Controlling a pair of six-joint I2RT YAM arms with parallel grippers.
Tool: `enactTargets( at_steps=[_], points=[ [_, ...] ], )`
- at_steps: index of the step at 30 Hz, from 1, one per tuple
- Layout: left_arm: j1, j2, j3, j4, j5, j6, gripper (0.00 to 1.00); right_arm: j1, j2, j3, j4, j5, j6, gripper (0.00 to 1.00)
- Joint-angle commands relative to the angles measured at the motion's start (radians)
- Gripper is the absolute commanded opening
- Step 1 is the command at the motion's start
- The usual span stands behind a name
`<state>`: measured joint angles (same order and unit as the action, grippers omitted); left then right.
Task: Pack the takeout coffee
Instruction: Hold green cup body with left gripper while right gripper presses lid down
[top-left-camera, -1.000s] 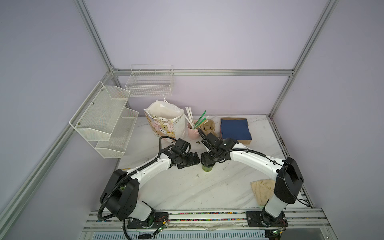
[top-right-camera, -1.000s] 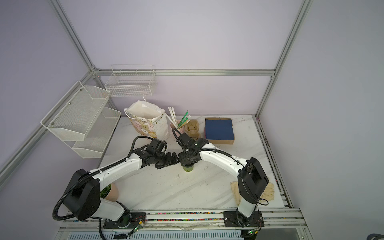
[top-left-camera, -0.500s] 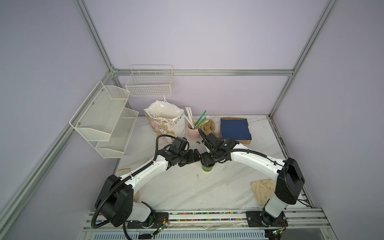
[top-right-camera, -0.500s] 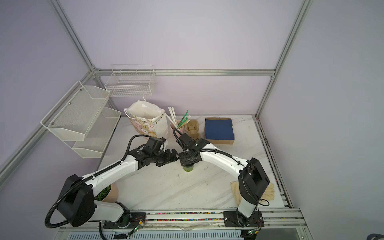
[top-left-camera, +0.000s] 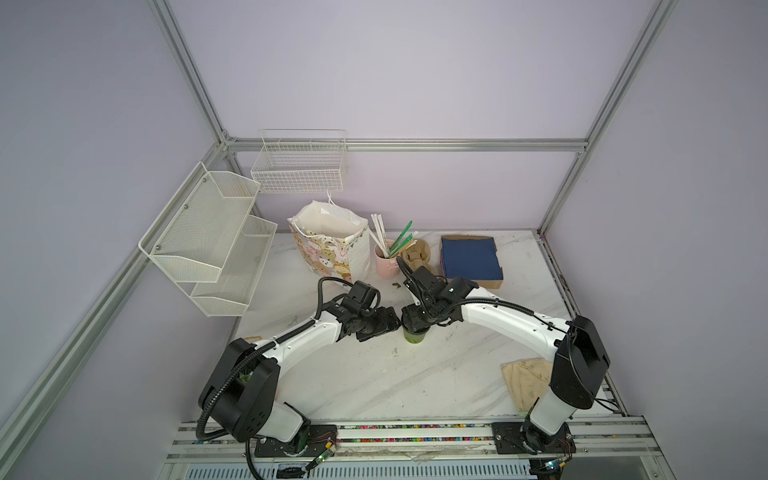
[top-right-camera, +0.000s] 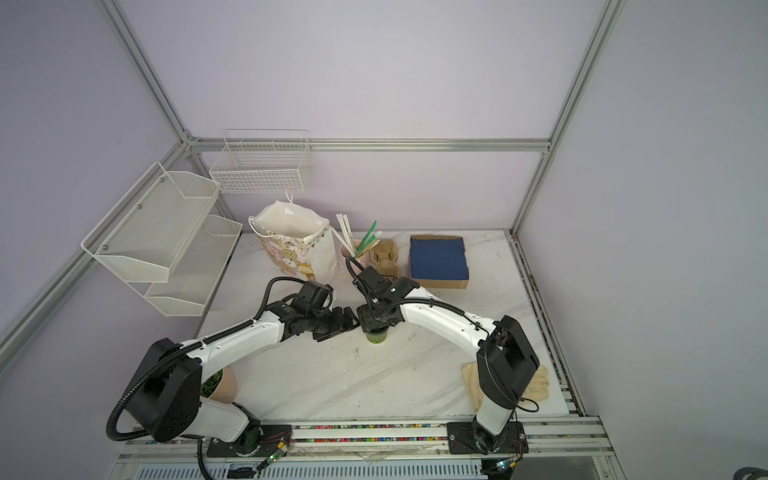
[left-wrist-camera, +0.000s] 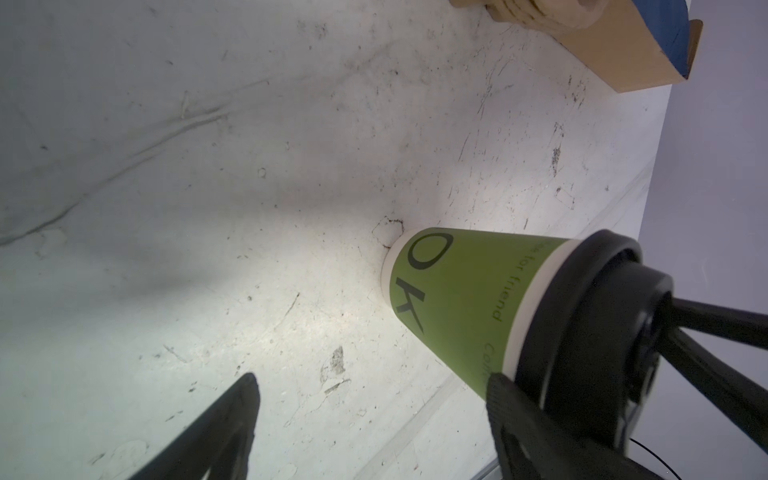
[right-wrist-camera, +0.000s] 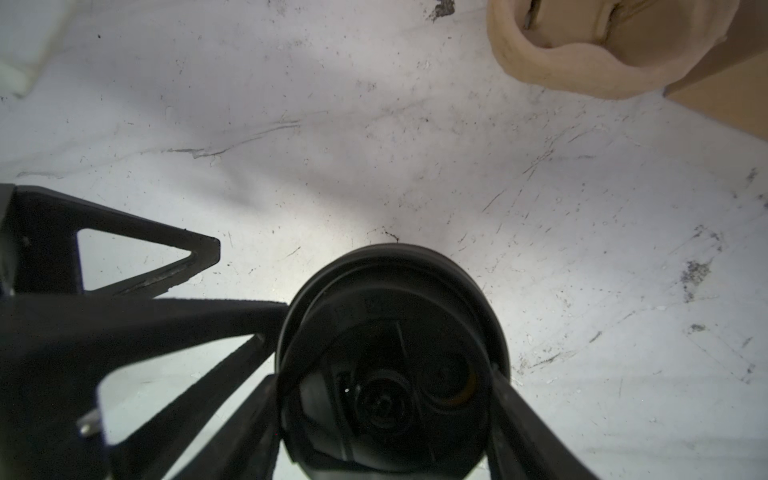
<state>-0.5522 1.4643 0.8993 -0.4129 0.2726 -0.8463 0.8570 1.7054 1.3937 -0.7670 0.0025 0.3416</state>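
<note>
The takeout coffee (top-left-camera: 415, 337) (top-right-camera: 377, 337), an olive-green paper cup with a black lid (left-wrist-camera: 582, 316), stands upright mid-table in both top views. My right gripper (top-left-camera: 415, 322) (right-wrist-camera: 392, 395) comes down from above and is shut on the lid (right-wrist-camera: 390, 332), one finger against each side. From the left, my left gripper (top-left-camera: 395, 326) (left-wrist-camera: 372, 386) is level with the cup and open. One of its fingertips (left-wrist-camera: 498, 384) rests by the cup's wall (left-wrist-camera: 457, 299) just under the rim; the other finger (left-wrist-camera: 245, 390) stands far off over bare table.
Along the back stand a patterned paper bag (top-left-camera: 332, 245), a pink mug with straws (top-left-camera: 386, 262), a tan pulp tray (top-left-camera: 417, 257) and a box of blue napkins (top-left-camera: 469, 259). A cloth (top-left-camera: 528, 378) lies front right. Wire shelves (top-left-camera: 216, 232) hang on the left wall.
My left arm has barely moved, its open gripper still beside the cup. The right gripper and the cup have stayed put.
</note>
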Motion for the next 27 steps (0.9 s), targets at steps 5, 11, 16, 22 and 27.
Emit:
enactTargets(
  at_steps=[5,11,16,22,27],
  points=[
    [-0.002,-0.079,-0.027,0.055,0.004,-0.029,0.88,0.004,0.101,-0.086,-0.118,-0.088,-0.011,0.69],
    [-0.002,-0.093,-0.027,0.067,0.000,-0.049,0.88,0.005,0.100,-0.093,-0.117,-0.087,-0.012,0.69],
    [-0.001,-0.073,-0.021,0.088,0.024,-0.053,0.86,0.005,0.094,-0.089,-0.120,-0.085,-0.010,0.69],
    [-0.003,-0.021,-0.034,0.084,0.030,-0.046,0.83,0.004,0.094,-0.090,-0.120,-0.086,-0.010,0.69],
    [-0.010,0.008,-0.040,0.095,0.035,-0.043,0.82,0.005,0.096,-0.088,-0.120,-0.088,-0.010,0.69]
  ],
)
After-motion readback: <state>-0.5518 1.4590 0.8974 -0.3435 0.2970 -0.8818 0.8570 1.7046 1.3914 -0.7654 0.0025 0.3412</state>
